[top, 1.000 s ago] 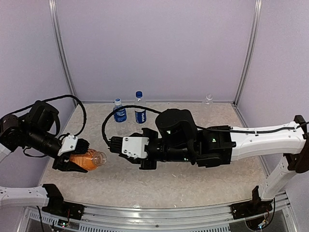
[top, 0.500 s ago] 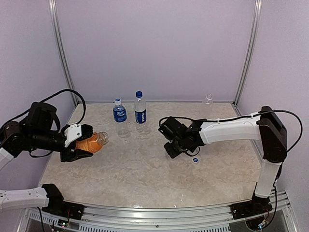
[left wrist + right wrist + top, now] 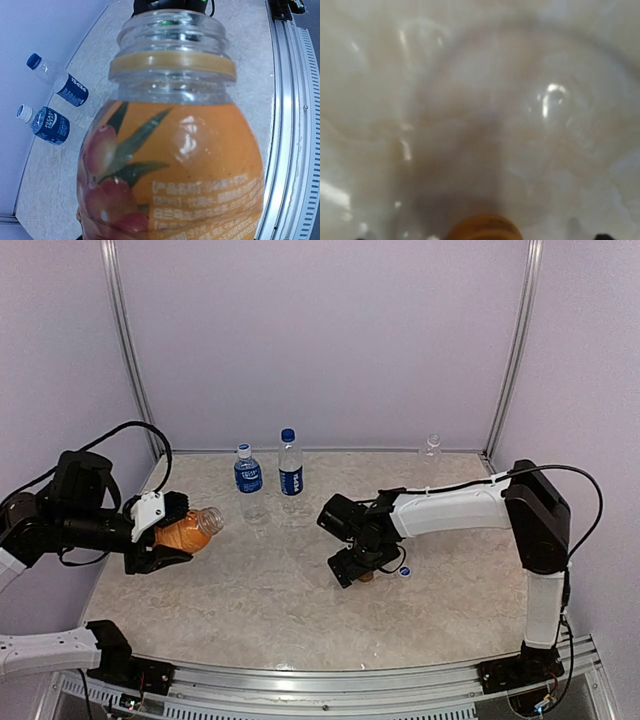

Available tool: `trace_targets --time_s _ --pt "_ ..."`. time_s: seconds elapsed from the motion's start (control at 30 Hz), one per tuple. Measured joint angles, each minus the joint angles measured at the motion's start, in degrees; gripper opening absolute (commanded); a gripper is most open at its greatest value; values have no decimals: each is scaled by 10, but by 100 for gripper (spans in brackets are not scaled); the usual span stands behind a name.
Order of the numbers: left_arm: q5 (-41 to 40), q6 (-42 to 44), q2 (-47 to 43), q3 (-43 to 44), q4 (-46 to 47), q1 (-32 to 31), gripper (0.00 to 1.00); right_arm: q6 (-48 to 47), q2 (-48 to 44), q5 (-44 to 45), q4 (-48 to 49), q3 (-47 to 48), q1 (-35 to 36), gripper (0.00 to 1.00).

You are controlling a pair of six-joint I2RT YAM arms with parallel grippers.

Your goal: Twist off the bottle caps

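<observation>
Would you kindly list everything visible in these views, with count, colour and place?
Labelled bottles: two, clear with dark blue labels, both capped, upright at the back.
Small bottle: one, clear, far right corner.
Orange bottle: one, uncapped, in the left gripper.
Blue cap: one, loose on the table beside the right gripper.
Orange-brown cap: one, at the right gripper's tip.
Table: one, beige marbled.
Left gripper: shut on the orange bottle.
Right gripper: low over the table; grip unclear.
</observation>
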Motion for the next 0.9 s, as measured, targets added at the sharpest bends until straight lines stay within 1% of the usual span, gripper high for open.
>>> trace_targets --time_s 0.17,0.2,0.27,0.33,0.4,0.47,0.53,0.6,0.67,0.73,0.83,0.9 --pt "21 -11 -1 6 -1 0 28 -13 0 6 -52 90 10 99" --pt "28 -15 -1 10 -1 0 28 -23 -3 10 -53 115 16 99" --pt "43 -24 -1 19 -2 0 29 -59 -23 13 -24 146 36 98" --pt "63 -35 -2 28 -2 0 30 -115 -66 -4 43 144 68 97" --pt "84 -45 -5 33 -2 0 30 -181 -131 -59 170 104 111 97" --pt "100 -53 -9 35 -2 0 30 -242 -191 -136 297 56 150 98" --pt "116 -63 -14 36 -2 0 31 -291 -223 -209 399 34 180 98" --pt "128 -71 -16 39 -2 0 31 -327 -228 -258 481 33 187 96" --pt "141 -75 -19 44 1 0 31 -349 -219 -293 544 33 182 90" --pt "152 -78 -23 45 6 0 31 -363 -204 -320 581 35 180 83" --pt "162 -81 -25 52 8 0 31 -370 -163 -350 599 56 178 73" --pt "167 -83 -25 54 12 0 31 -371 -140 -361 599 71 178 62"
